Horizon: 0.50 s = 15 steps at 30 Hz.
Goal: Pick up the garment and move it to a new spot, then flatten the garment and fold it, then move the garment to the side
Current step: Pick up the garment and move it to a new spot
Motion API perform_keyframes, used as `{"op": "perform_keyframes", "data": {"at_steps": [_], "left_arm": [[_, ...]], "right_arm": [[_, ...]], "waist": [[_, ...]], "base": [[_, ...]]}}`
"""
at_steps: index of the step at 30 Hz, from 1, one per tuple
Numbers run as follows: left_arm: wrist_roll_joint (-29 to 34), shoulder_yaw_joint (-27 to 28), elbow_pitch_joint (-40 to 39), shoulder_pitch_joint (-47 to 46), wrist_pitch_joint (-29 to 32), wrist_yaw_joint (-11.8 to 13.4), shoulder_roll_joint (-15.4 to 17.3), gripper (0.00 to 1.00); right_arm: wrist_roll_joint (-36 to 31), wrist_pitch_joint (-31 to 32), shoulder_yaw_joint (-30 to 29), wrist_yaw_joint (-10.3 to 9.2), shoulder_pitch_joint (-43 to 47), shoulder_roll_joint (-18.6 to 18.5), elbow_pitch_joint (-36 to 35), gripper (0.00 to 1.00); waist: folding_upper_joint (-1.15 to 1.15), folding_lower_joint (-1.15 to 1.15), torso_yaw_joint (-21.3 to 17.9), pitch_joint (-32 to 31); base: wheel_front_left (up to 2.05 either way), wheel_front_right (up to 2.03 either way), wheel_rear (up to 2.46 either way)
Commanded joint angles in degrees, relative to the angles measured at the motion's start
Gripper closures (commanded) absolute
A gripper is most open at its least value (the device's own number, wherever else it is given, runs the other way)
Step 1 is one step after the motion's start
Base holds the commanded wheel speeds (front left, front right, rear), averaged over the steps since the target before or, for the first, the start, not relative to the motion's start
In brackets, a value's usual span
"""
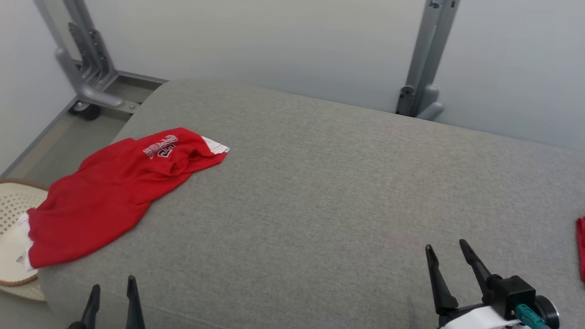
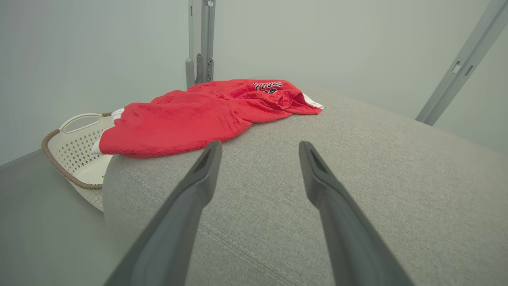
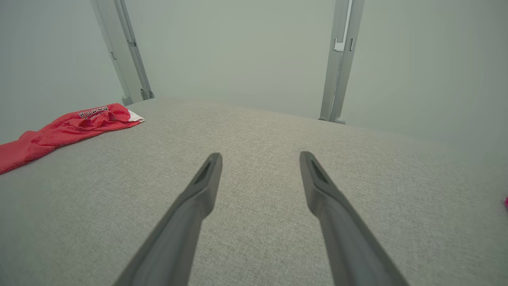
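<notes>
A red garment (image 1: 109,196) with white trim and lettering lies crumpled on the left part of the grey cushioned surface (image 1: 329,192), its lower end hanging over the left edge. The left wrist view has the garment (image 2: 198,115) just beyond my open left gripper (image 2: 260,147). In the head view that left gripper (image 1: 113,287) sits at the bottom left, short of the cloth and holding nothing. Far from the garment, my right gripper (image 1: 445,249) stands open at the lower right. The right wrist view puts the garment (image 3: 67,129) far left of the right gripper (image 3: 260,158).
A cream perforated basket (image 1: 13,228) with a brown rim stands on the floor left of the surface, partly under the garment. Grey metal posts (image 1: 422,59) rise behind. A sliver of another red item (image 1: 581,246) shows at the right edge.
</notes>
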Motion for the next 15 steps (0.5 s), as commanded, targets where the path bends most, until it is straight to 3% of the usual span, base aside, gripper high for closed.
{"op": "perform_keyframes", "data": {"at_steps": [1, 7, 15], "left_arm": [[-0.2, 1.3, -0.5, 1.3, 0.0, 0.3, 0.2, 0.00], [-1.4, 3.7, -2.1, 2.8, 0.0, 0.7, 0.2, 0.00], [-0.9, 4.8, -1.4, 1.3, 0.0, 0.3, 0.2, 0.00]], "right_arm": [[0.3, -0.1, 1.5, -0.05, -0.7, -0.1, 0.4, 0.00], [0.7, -0.1, 5.1, -0.06, -2.6, -0.4, 1.8, 0.00], [0.5, -0.1, 3.7, -0.06, -0.3, -0.4, 1.7, 0.00]], "waist": [[0.24, 0.00, 7.4, -1.2], [0.24, 0.00, 8.1, -0.4], [0.24, 0.00, 7.7, -0.2]], "base": [[0.00, 0.00, 0.00], [0.00, 0.00, 0.00], [0.00, 0.00, 0.00]]}}
